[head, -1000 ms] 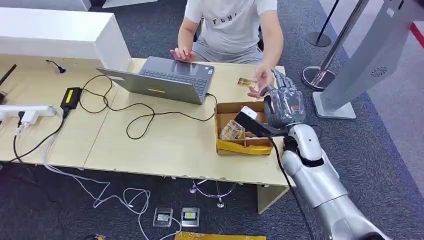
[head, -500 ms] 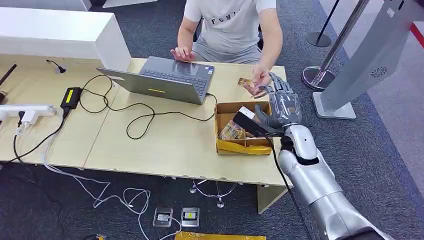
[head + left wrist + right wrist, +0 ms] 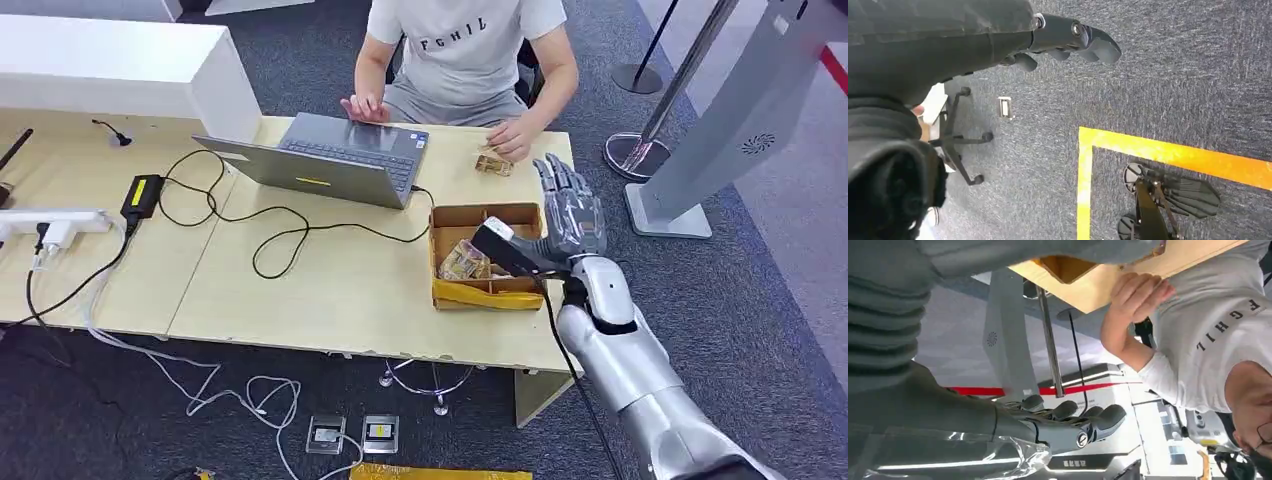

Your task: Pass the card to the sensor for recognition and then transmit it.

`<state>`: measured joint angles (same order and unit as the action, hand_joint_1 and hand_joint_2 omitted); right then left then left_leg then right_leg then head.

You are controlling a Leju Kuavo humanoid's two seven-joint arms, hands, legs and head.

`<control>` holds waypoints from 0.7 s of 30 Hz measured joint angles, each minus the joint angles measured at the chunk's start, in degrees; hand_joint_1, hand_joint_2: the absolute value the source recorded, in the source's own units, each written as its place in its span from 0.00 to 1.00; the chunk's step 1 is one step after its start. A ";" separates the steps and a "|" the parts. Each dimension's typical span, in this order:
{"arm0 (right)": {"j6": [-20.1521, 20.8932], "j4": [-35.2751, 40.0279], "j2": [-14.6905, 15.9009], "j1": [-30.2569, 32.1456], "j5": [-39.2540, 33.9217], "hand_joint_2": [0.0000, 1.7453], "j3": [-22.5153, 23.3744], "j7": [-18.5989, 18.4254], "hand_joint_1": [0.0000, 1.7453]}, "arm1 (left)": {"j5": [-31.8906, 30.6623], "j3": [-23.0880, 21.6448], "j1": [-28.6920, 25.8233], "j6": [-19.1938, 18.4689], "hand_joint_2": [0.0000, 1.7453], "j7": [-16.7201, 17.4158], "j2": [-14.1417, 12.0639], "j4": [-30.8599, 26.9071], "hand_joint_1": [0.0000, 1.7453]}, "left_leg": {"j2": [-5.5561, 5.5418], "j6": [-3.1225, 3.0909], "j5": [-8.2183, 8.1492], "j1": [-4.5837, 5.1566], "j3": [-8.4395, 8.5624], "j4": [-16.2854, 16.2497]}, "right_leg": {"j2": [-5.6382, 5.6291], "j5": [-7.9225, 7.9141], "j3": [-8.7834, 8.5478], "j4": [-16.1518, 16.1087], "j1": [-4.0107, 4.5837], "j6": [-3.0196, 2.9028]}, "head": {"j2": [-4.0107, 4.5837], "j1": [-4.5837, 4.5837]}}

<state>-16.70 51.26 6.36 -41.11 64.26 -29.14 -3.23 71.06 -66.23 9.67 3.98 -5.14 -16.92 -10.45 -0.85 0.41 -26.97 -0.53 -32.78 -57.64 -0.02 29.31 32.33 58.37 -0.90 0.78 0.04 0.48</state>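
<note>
My right hand (image 3: 570,212) hangs beside the box (image 3: 487,256), fingers (image 3: 556,178) spread, holding nothing. My left hand (image 3: 1068,40) hangs over the carpet, fingers seemingly loose and empty. The card (image 3: 491,161) lies beyond the box under the person's hand (image 3: 514,138), on the surface (image 3: 330,285). Reaching again could bump that hand or the box. A laptop (image 3: 330,158) and cables (image 3: 265,225) lie left of the box; grey carpet lies around.

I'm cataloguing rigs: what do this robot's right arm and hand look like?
The right arm is glossy silver with rounded shells and a black band near the wrist. A black cable runs along it. The right robot hand is grey metallic, with darker segmented fingers.
</note>
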 joint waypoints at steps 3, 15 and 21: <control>-0.59 -0.37 0.30 -0.60 0.80 0.00 0.00 -0.31 0.00 | 0.15 -0.04 0.01 0.00 0.00 0.00 0.00 0.00 0.00 | 0.00 0.00 0.00 0.00 0.01 -0.02 | 0.00 0.00 0.04 -0.01 0.00 0.00 | -0.02 0.00; -4.46 -7.65 7.15 -8.31 3.30 0.00 1.97 1.45 0.00 | 0.98 -0.44 0.01 0.13 0.00 0.00 -0.02 0.07 0.00 | 0.07 -0.01 -0.01 0.03 -0.04 -0.05 | -0.04 -0.04 0.07 -0.03 -0.04 0.05 | 0.00 0.02; -8.64 -13.48 11.91 -11.49 3.15 0.00 3.67 4.35 0.00 | 1.64 -0.46 -0.61 0.39 0.00 0.00 -0.02 0.15 0.00 | 0.00 -0.02 -0.02 0.04 -0.08 -0.05 | 0.02 -0.04 0.08 -0.03 -0.04 0.05 | 0.00 0.02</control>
<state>-25.33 37.77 18.27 -52.60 67.41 -25.46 1.12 72.70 -66.69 9.06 4.37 -5.14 -16.94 -10.29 -0.85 0.39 -26.99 -0.49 -32.86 -57.69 0.00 29.27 32.41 58.34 -0.94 0.83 0.04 0.50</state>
